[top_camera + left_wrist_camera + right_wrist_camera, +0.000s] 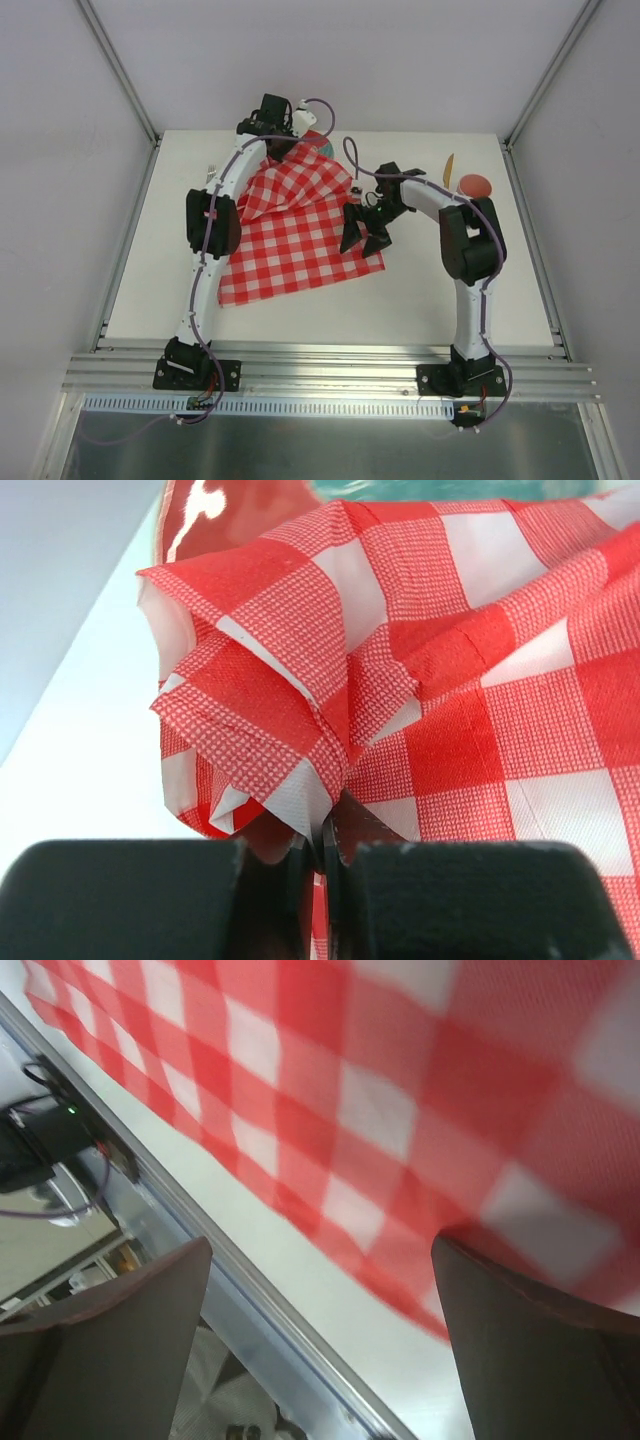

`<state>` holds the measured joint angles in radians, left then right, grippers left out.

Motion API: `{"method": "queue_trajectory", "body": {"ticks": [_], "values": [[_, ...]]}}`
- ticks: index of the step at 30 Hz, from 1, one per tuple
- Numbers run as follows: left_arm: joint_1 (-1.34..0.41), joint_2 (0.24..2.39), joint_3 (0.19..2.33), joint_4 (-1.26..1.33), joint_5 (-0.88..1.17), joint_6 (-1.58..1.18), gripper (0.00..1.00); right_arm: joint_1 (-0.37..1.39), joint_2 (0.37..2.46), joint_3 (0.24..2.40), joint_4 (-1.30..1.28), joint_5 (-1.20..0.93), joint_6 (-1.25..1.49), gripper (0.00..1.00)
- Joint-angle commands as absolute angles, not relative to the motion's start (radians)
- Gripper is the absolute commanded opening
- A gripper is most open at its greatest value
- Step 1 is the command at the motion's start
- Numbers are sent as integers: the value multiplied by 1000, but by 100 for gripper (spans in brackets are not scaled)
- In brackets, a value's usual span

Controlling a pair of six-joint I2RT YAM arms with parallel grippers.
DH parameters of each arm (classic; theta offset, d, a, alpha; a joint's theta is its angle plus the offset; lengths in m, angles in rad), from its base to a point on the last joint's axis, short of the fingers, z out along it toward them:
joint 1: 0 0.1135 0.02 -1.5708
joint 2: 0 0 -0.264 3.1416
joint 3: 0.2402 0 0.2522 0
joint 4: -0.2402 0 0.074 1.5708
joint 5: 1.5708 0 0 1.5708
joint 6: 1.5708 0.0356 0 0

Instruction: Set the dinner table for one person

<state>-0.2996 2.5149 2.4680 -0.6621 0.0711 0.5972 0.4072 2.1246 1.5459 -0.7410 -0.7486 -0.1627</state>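
Overhead, the large white rectangular bench (420, 300) edged by grey aluminium rails runs long axis left to right, with a red-and-white checked cloth (290, 235) askew on its middle. From the left wrist, the left end effector (318, 870) pinches the cloth's bunched corner; a glossy red object (230, 510) behind is cut off. From the right wrist, the right end effector (322, 1250) hangs spread over blurred cloth.
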Motion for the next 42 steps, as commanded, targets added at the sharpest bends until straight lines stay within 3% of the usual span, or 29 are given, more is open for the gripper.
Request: {"method": "queue_trajectory", "body": {"ticks": [1, 9, 13, 17, 23, 28, 31, 34, 38, 42], "values": [[-258, 2434, 2505, -624, 38, 637, 0, 339, 2069, 1652, -1003, -680, -363, 97], [-222, 2421, 2473, -601, 31, 663, 0, 255, 2139, 1862, -1082, -629, -459, 97], [-222, 2411, 2468, -600, 38, 663, 0, 323, 2016, 1794, -1002, -728, -433, 97], [-222, 2405, 2471, -597, 37, 646, 0, 452, 1950, 1646, -731, -873, -251, 97], [-221, 2388, 2439, -597, 17, 638, 0, 581, 2138, 1720, -534, -945, -25, 97], [-219, 2384, 2434, -598, 9, 629, 0, 578, 2230, 1714, -523, -930, -3, 97], [-219, 2387, 2448, -597, 6, 615, 0, 575, 2247, 1700, -564, -878, -24, 97], [-216, 2385, 2442, -595, 5, 597, 0, 587, 2250, 1741, -676, -688, -115, 97], [-212, 2378, 2437, -597, 5, 577, 0, 659, 2281, 1873, -909, -213, -311, 97], [-209, 2373, 2438, -595, 5, 563, 0, 667, 2325, 1914, -1073, -129, -362, 97]]}}
